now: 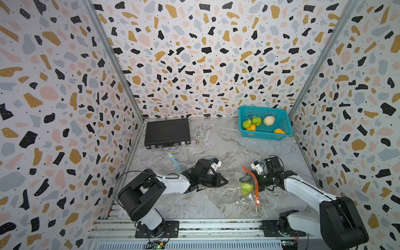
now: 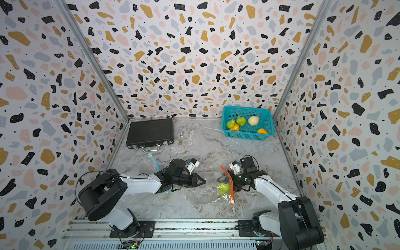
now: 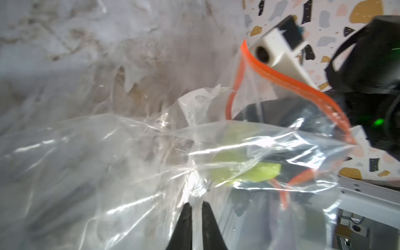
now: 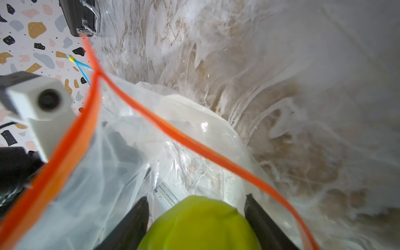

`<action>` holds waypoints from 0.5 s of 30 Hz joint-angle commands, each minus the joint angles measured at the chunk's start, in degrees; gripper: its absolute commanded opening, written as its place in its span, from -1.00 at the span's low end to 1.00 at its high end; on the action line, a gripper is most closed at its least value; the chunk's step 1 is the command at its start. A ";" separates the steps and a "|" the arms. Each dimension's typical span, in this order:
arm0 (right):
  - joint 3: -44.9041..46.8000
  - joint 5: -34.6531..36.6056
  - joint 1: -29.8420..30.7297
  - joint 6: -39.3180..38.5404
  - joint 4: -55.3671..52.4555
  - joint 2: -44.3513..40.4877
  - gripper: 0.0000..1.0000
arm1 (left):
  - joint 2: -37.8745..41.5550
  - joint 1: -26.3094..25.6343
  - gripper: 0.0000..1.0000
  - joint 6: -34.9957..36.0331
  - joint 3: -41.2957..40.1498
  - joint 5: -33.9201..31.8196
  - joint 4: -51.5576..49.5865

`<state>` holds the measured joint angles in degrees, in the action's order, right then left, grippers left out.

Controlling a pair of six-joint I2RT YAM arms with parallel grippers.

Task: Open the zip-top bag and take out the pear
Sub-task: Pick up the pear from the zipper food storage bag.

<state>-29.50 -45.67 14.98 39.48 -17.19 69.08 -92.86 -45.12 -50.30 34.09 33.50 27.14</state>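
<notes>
The clear zip-top bag lies crumpled at the table's front centre. Its orange zip strip gapes wide. The green pear sits just inside that mouth. My right gripper reaches in through the mouth, and its black fingers hold the pear on both sides. My left gripper is at the bag's closed end. Its fingertips are nearly together on a fold of film, and creases run toward them.
A teal basket at the back right holds several green, orange and pale fruits. A black case lies at the back left, with two small metal pieces beside it. A second clear bag with a blue zip lies under my left arm.
</notes>
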 commanded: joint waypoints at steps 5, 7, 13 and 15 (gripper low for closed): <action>-2.92 -0.93 -2.88 -5.34 -7.15 -0.43 -0.01 | -6.27 0.33 -0.76 2.65 -2.78 -8.76 3.68; -3.35 -1.26 -3.66 -6.26 -8.54 -0.52 -0.01 | -7.29 1.34 -0.76 2.80 -4.07 -9.93 4.48; -4.34 -2.90 -6.63 -9.02 -11.89 -0.01 -0.01 | -9.82 5.48 -0.76 3.62 -7.72 -9.61 7.15; -4.58 -3.61 -8.10 -9.37 -12.36 0.20 -0.01 | -10.64 7.00 -0.76 3.40 -9.20 -9.13 8.99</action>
<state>-32.16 -47.37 8.32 32.36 -26.33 69.10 -100.53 -40.07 -48.56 28.16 28.08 39.29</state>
